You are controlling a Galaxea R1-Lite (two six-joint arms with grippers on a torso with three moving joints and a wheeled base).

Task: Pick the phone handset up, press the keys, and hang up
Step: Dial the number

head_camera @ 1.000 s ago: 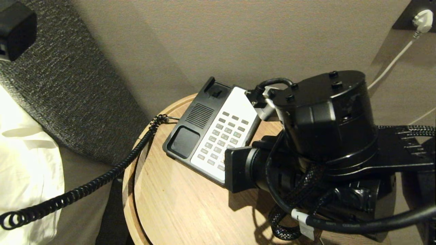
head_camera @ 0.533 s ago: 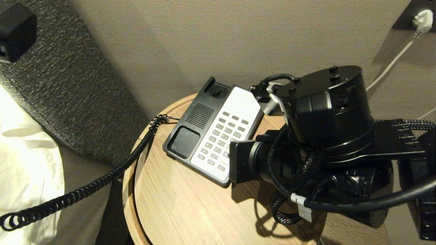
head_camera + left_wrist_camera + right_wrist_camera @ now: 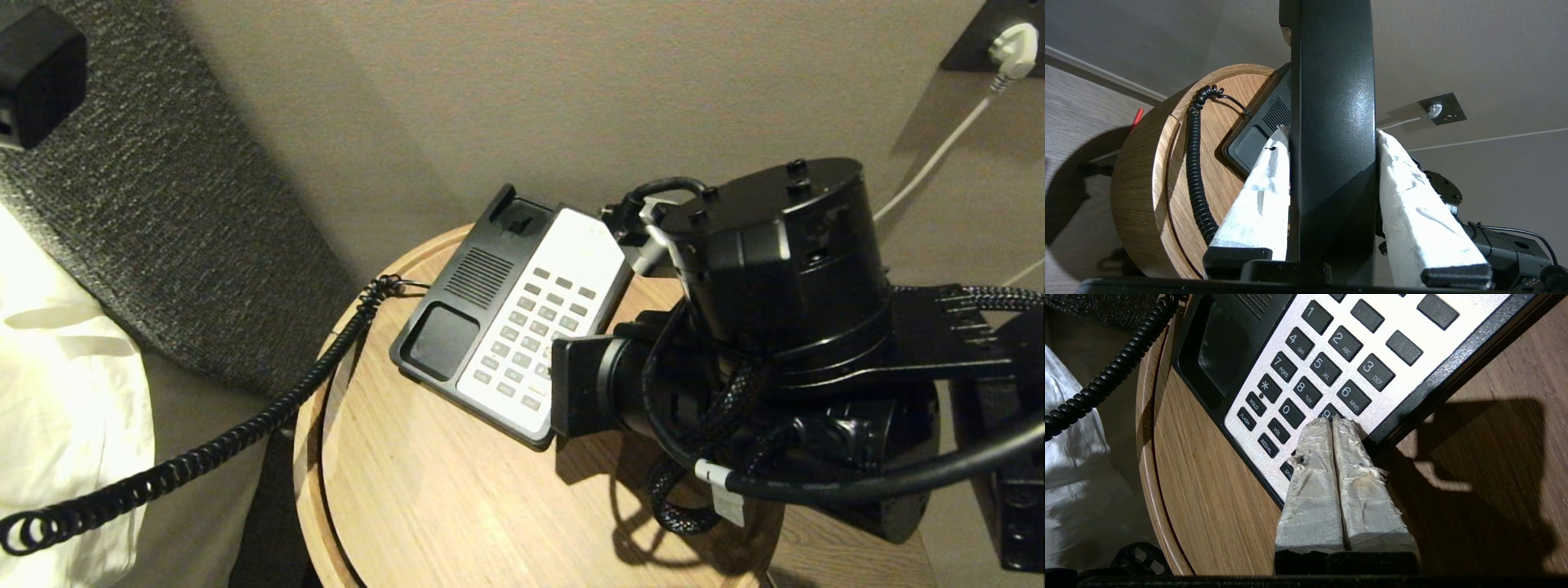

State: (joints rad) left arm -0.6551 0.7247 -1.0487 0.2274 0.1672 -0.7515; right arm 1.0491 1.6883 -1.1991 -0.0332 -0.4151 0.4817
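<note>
In the head view, a black-and-white phone base [image 3: 510,314] is seen lying on a round wooden table [image 3: 424,490] that stands against a beige wall [image 3: 571,90]. Its handset cradle is empty, and a black coiled cord [image 3: 204,445] is led from the base's left edge over the table rim and away toward the lower left, across white bedding [image 3: 65,392]. The right arm [image 3: 775,327] is positioned over the right part of the table, its bulk covering part of the right edge of the base; the gripper itself is hidden there. A white plug [image 3: 1012,45] is seated in a wall socket at the upper right. In the left wrist view, the phone handset [image 3: 1333,134] is seen clamped between the two white-wrapped fingers [image 3: 1261,196] of the left gripper [image 3: 1331,134], held off the table with its length running straight away from the camera; the table, the cord and part of the base are visible beyond it. In the right wrist view, the right gripper [image 3: 1333,422] is shown with its two wrapped fingers [image 3: 1314,473] pressed together and nothing between them, their tips set at the 9 key [image 3: 1329,412] of the keypad, partly covering it. Whether the key is pushed down cannot be told. The shadow of the arm is cast on the wood beside the base.
</note>
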